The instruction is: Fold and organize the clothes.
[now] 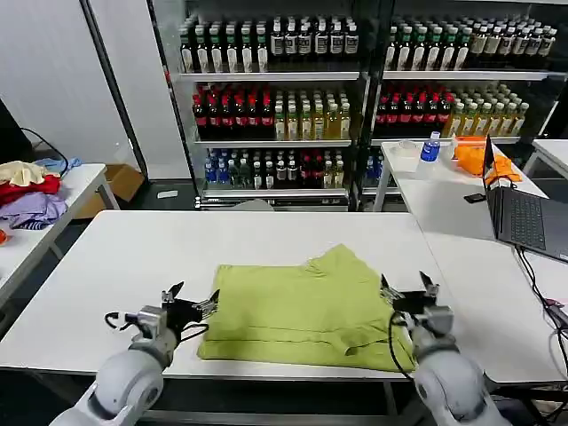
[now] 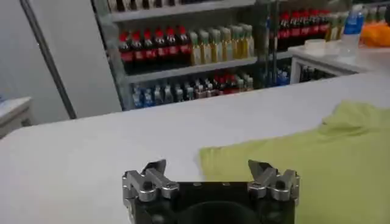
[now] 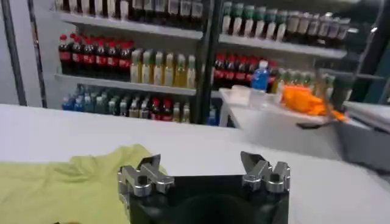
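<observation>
Head view, lower left of the frame: the left gripper [image 1: 191, 305] hovers low over the white worktop [image 1: 106, 266], fingers spread apart and empty, just beside the left edge of the yellow-green T-shirt [image 1: 306, 306]. Its placement suggests it is lined up to take that edge for a fold. The T-shirt lies in the lower middle of the frame, partly folded into a rough rectangle, with 1 sleeve poking up toward the upper right. At the lower right, the right gripper [image 1: 409, 292] mirrors the other, fingers also apart and holding nothing, at the shirt's right edge. With 2 grippers flanking the cloth, a 2-handed fold looks likely to come next.

Left wrist view shows the shirt [image 2: 317, 164] on the worktop ahead of the spread fingers [image 2: 149, 178]; right wrist view shows the cloth [image 3: 67, 185] at lower left of the frame.
</observation>
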### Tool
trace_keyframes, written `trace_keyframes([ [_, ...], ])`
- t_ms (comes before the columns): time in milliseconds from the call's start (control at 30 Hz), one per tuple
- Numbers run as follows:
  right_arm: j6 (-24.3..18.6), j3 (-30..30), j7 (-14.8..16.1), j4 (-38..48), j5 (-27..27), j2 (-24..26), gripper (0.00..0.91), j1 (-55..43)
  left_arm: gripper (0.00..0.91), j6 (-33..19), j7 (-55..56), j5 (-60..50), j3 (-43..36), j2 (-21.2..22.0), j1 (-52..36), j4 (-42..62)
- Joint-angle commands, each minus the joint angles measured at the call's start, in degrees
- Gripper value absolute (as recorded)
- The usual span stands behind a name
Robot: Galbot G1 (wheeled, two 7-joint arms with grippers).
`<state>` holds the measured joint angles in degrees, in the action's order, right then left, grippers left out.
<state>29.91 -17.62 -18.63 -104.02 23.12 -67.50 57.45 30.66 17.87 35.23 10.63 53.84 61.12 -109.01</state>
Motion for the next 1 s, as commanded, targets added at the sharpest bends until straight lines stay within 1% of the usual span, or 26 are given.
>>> trace_keyframes([
  [33,1.6,8.3,-1.3,21.0,3.2,-3.6,0.907,-18.8,0.907,1.1,0.6,2.7,-11.6,3.3,-18.0,16.5],
  [233,1.8,9.9,-0.8,27.5,3.6,-5.9,0.907,-23.6,0.907,1.5,0.6,4.3,-14.3,6.4,-23.5,22.4],
  [333,2.0,11.0,-0.2,28.9,3.9,-6.7,0.907,-24.9,0.907,1.2,0.6,4.3,-15.1,7.9,-24.9,25.3],
  [400,2.5,11.9,0.0,29.4,3.8,-7.5,0.907,-25.5,0.907,0.9,0.4,4.4,-15.9,8.3,-25.7,26.7],
  [433,2.8,12.2,0.1,30.9,3.7,-8.1,0.907,-26.3,0.907,0.7,0.3,4.3,-16.5,8.5,-26.0,27.4],
  [467,2.7,12.4,0.1,31.8,3.3,-8.6,0.907,-26.7,0.877,0.7,0.3,4.3,-16.6,8.6,-26.2,27.7],
  [500,2.4,12.4,0.3,33.6,2.9,-9.2,0.907,-27.3,0.867,0.7,0.3,4.3,-16.8,8.7,-26.4,28.3],
  [567,2.2,12.2,0.4,36.7,2.8,-10.4,0.907,-28.4,0.867,0.7,0.3,4.4,-16.8,9.1,-26.9,29.2],
  [633,2.2,11.7,0.7,39.0,2.8,-11.3,0.907,-29.2,0.887,0.7,0.2,4.4,-16.8,9.5,-27.2,30.2],
  [700,3.0,11.5,0.7,39.2,3.2,-11.8,0.907,-29.3,0.897,0.3,0.3,4.2,-17.1,9.6,-27.1,30.7],
  [733,3.2,11.6,0.5,39.2,4.0,-12.0,0.907,-29.4,0.826,0.1,0.3,4.1,-17.2,9.6,-26.8,30.7],
  [767,3.2,11.7,0.4,39.1,4.4,-12.2,0.907,-29.4,0.262,0.0,0.3,4.1,-17.2,9.6,-26.6,30.7],
  [800,3.3,12.0,0.2,39.3,4.7,-12.5,0.887,-29.6,0.262,-0.3,0.4,4.0,-17.2,9.6,-26.3,30.6],
  [833,3.3,12.4,-0.1,39.8,5.1,-12.7,0.776,-29.7,0.060,-0.3,0.4,3.9,-17.1,9.5,-26.0,30.6],
  [867,3.3,12.6,-0.2,40.1,5.3,-12.7,0.453,-29.8,0.020,-0.3,0.4,4.0,-17.0,9.4,-25.8,30.5],
  [900,3.4,12.8,-0.3,40.4,5.6,-12.8,0.282,-29.9,0.020,-0.2,0.4,4.0,-16.9,9.3,-25.6,30.4],
  [933,3.3,12.9,-0.4,40.8,5.8,-12.8,0.081,-29.8,0.020,-0.1,0.4,4.1,-16.8,9.1,-25.2,30.3],
  [967,3.3,13.0,-0.4,40.8,6.0,-12.8,0.000,-29.7,0.020,-0.1,0.4,4.2,-16.8,9.0,-25.2,30.2],
  [1000,3.4,13.0,-0.4,40.6,6.4,-12.7,0.000,-29.6,0.020,-0.1,0.3,4.3,-16.8,8.8,-25.0,30.1],
])
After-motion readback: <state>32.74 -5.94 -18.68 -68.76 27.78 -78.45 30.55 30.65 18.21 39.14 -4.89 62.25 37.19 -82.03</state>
